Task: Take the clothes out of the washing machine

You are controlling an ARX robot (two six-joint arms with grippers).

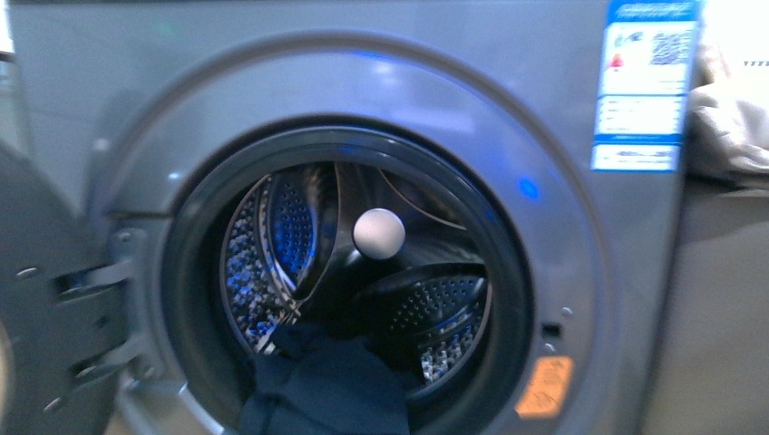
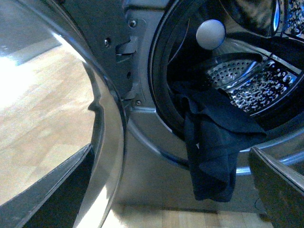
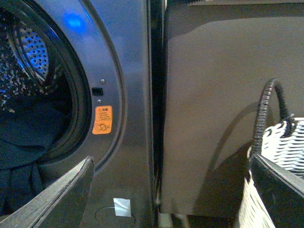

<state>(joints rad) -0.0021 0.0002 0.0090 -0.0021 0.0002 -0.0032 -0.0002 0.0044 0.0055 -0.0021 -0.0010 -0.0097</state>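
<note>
clothes (image 1: 322, 390) draped over bottom rim of washer (image 1: 580, 299) mouth, lower end cut off in front view | door (image 1: 36, 299) open, cropped | left gripper (image 2: 170, 152) jaws spread wide | right gripper (image 3: 171, 161) jaws spread wide

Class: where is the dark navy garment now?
Front view: the dark navy fabric garment hangs over the lower-left lip of the silver-grey washing machine's drum mouth.

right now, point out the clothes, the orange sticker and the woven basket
clothes (image 2: 211, 156), left wrist view, on the hanging fold
orange sticker (image 3: 102, 119), right wrist view, on its middle
woven basket (image 3: 287, 140), right wrist view, on its white woven wall
</note>
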